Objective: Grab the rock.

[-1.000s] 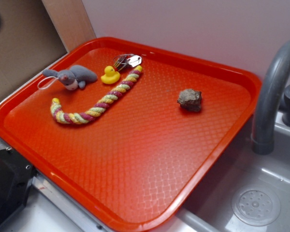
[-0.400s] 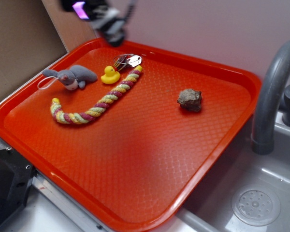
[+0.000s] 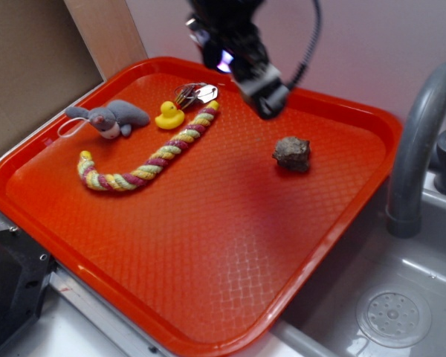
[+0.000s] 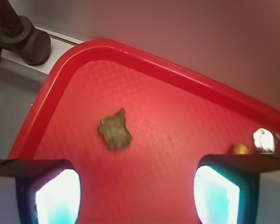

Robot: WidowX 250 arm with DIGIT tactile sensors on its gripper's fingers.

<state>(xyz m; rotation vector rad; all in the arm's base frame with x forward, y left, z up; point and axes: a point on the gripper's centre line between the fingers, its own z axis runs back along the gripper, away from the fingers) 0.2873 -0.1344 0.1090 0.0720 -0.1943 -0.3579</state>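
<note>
I am holding my pincer [image 3: 270, 104] released, fingers [image 4: 56, 196] spread wide, above the far side of the red tray [image 3: 208, 312]. The rock [image 3: 292, 154] is lying on the tray's right part, near my pincer, untouched.

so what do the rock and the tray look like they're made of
The rock looks like real stone: dull grey-brown, lumpy, rough and matte. The tray appears to be moulded plastic: uniform red-orange, with a fine crosshatch texture, a raised rounded rim and a slight sheen.

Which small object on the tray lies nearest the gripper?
The rock, alone on the tray's right side; the gripper hovers just beside it.
</note>
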